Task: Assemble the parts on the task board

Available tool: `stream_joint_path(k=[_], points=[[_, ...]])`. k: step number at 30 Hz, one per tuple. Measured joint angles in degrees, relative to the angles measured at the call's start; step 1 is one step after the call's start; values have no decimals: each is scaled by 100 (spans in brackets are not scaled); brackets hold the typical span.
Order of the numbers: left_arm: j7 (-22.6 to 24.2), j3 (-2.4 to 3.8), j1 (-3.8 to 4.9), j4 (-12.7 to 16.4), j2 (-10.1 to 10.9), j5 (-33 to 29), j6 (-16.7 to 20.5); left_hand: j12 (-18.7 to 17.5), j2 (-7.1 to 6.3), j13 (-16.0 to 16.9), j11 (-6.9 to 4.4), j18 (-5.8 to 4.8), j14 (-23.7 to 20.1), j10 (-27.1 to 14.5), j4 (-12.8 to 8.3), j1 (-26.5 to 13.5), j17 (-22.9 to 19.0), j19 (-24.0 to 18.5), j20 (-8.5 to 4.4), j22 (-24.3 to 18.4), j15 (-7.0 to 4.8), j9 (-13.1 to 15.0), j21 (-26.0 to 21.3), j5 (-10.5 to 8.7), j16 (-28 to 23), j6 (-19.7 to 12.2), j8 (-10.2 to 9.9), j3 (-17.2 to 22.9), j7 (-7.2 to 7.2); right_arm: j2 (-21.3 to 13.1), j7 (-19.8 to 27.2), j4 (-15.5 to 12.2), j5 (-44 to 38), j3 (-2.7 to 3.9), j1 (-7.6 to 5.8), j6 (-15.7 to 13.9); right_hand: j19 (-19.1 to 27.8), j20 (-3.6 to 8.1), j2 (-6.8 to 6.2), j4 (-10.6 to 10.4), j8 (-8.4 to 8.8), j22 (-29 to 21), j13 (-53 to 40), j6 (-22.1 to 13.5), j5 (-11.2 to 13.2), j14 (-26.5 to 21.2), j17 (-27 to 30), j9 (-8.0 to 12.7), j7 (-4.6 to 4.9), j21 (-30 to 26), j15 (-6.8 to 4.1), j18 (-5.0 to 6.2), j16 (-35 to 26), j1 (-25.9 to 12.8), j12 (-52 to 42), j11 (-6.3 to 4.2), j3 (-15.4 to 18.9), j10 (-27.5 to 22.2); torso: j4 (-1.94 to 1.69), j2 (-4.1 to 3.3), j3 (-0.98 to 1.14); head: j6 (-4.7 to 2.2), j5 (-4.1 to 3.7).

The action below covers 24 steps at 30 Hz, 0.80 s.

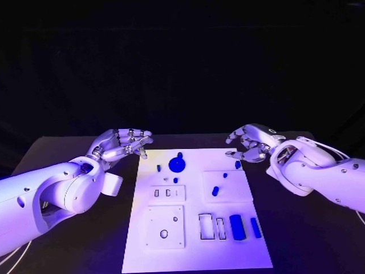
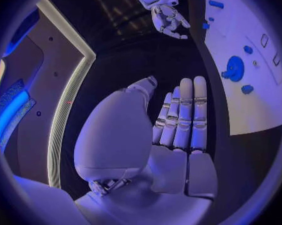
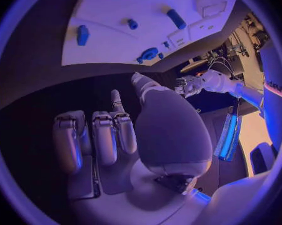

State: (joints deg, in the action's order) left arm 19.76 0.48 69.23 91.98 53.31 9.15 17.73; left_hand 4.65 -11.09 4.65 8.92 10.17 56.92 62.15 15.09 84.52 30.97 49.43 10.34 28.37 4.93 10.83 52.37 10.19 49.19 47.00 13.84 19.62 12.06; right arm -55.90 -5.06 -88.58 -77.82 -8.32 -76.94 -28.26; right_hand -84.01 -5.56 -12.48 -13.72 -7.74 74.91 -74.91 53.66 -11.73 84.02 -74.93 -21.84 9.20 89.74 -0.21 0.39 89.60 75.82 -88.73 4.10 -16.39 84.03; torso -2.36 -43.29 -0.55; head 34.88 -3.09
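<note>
Two silver many-fingered hands are hovering over the black desk point(image 1: 67, 154) at the far end of the white rectangular task board point(image 1: 195, 211), one on each side, and neither is holding anything. The left hand point(image 1: 121, 142) is sitting just off the board's far left corner with fingers loosely spread; the right hand point(image 1: 252, 142) is off the far right corner, fingers curling a bit more but still empty as far as I can tell.

The small blue parts are all lying on the board. A round blue disc with a stub point(image 1: 177, 164) is near the far edge, a short blue peg point(image 1: 216, 191) is resting mid-board, and a long blue block point(image 1: 236, 227) plus a thinner blue bar point(image 1: 255, 227) are lying beside the empty rectangular slots point(image 1: 206, 226) near the front.

Risk from here: those pieces look tiny and slick, so a big hand coming down off-centre could be flicking one across the board, or shoving the plate itself.

The long block's axis is running front-to-back along the board, parallel to the slots; the peg is tilting slightly off that line.
</note>
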Motion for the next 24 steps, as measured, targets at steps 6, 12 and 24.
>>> stream_joint_path(k=[6,12,24], points=[[10,-1,0,-38,-7,0,-22,0,0,0,0,0,0,0,0,0,0,0,0,6,0,0,0,0,0,0,0,0,0,-207,456,391,367,-23,87,154,2,-5,-95,84,54,0,0,-80,0,0,0,25,26,0,0,0,0,216,7,0,173,0,38,8,39,25,-37],[16,-8,-8,-91,-36,0,-43,0,0,0,0,0,0,0,0,0,0,0,0,6,0,0,0,0,0,0,0,0,0,-177,739,690,511,-36,233,317,0,-42,-80,114,113,-1,0,-154,0,-1,1,43,50,0,41,0,0,458,29,41,346,1,42,10,85,66,-40],[29,-14,-27,-173,-66,1,-74,0,0,0,0,0,0,0,0,0,-4,-20,21,6,0,-1,-1,0,0,0,0,0,0,136,975,1121,651,-37,438,523,0,-41,-35,129,133,-1,1,-175,-1,-1,1,53,30,0,41,0,0,609,29,41,393,1,9,-5,148,94,-31]])
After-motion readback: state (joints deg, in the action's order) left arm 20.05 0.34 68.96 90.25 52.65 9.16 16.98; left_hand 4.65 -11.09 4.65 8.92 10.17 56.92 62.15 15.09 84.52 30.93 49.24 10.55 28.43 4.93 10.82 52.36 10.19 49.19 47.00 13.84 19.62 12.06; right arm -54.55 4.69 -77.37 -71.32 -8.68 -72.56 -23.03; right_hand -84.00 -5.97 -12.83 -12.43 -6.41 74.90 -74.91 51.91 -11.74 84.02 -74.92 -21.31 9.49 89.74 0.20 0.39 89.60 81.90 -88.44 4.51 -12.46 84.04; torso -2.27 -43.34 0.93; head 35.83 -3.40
